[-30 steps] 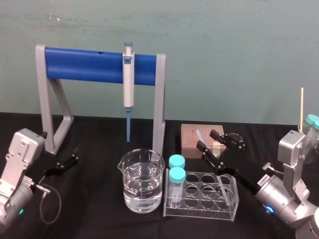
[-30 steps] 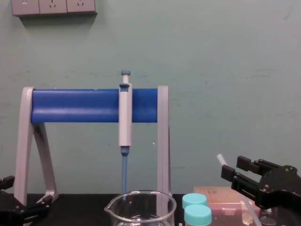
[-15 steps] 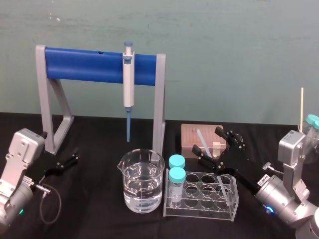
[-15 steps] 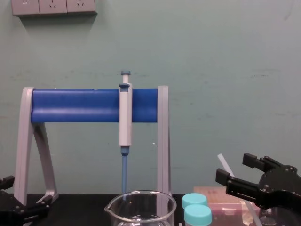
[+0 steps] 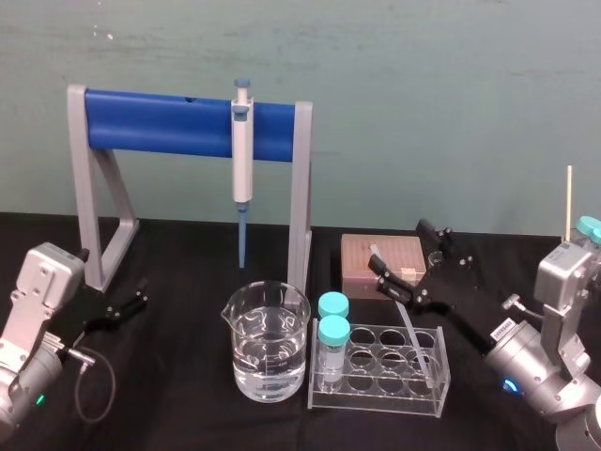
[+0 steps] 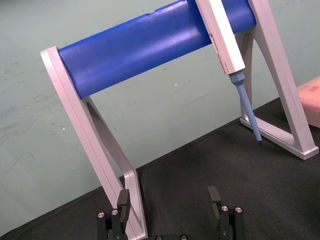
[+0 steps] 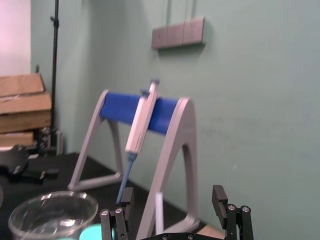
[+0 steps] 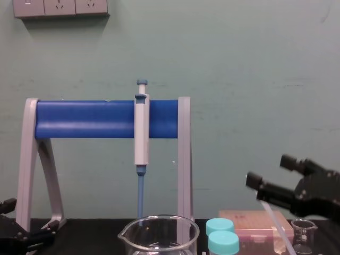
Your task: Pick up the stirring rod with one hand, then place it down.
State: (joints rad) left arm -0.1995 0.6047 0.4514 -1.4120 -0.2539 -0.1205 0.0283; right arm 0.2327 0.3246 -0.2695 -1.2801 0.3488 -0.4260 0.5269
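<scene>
Since the earlier frame, the right end effector (image 5: 410,258) has shifted up and toward the right of the head view, and now sits at centre right above the test-tube rack (image 5: 376,395). Its jaws are spread wide and I see nothing held between them. The stirring rod (image 5: 411,329) has not changed position. It leans in the rack at lower centre right, with its upper end in front of the tan box (image 5: 362,258) and close to the lower finger; I cannot tell whether they touch. I judge the rod already released, and the right end effector is drawing away from it. The left end effector (image 5: 127,305) is parked low at the left over the bench (image 5: 188,413), jaws apart and empty.
</scene>
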